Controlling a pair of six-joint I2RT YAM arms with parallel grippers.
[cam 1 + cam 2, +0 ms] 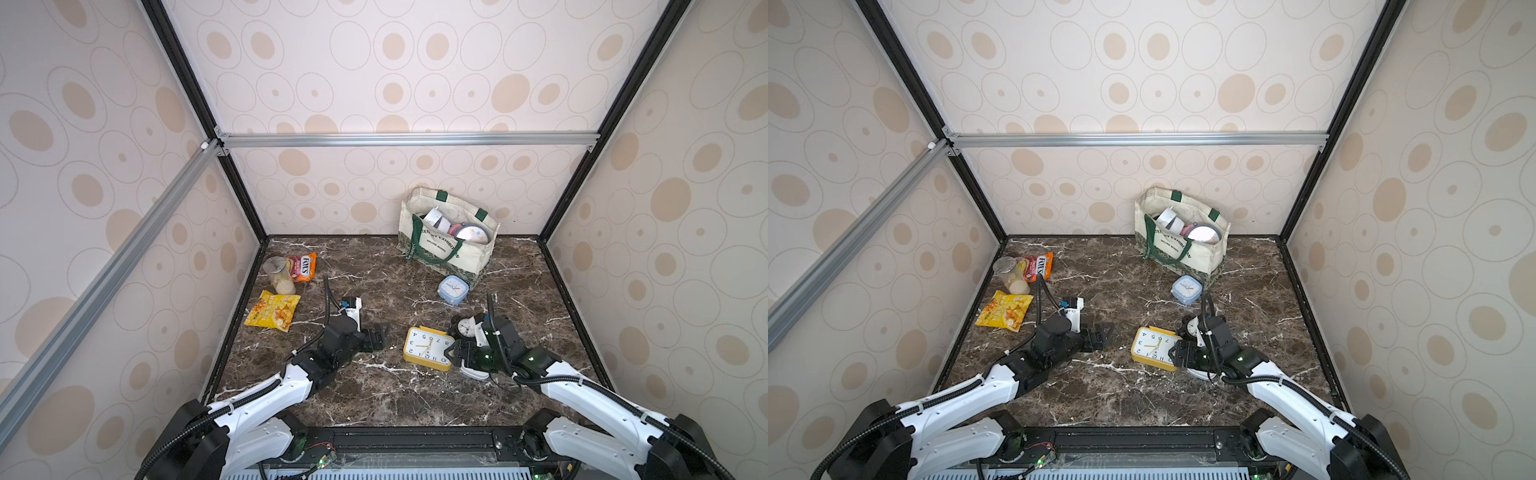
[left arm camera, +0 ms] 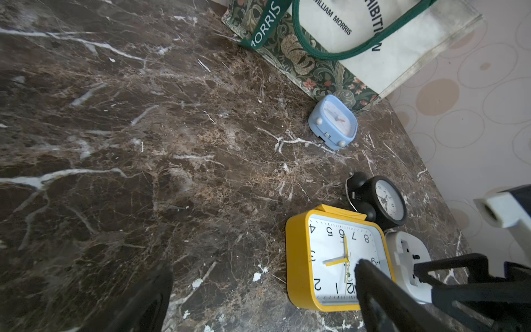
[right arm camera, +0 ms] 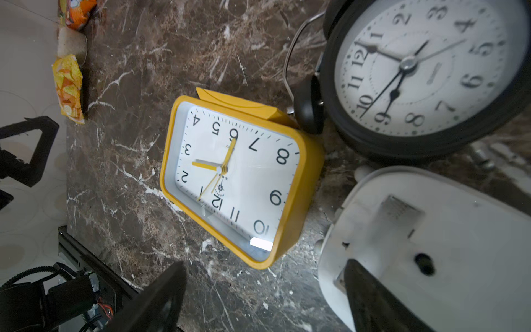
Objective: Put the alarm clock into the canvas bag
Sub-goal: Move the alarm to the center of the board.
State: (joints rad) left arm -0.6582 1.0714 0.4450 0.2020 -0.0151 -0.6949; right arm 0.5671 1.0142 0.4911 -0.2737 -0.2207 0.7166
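Cream walls printed with tan ovals (silver rail across the far one) enclose a dark-brown marbled table.

Yellow clock, blue clock, cream, seemingly floral-banded bag

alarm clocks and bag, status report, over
Left gripper open, empty. Right gripper open, above white clock, gripping nothing. Yellow clock, black clock beside it on table. Bag upright, mouth open; blue clock close by its front.

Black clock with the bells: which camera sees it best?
The right wrist view: the black clock is close up, numbers readable. The left wrist view shows it small; in both top views it is tiny, partly behind the right arm.
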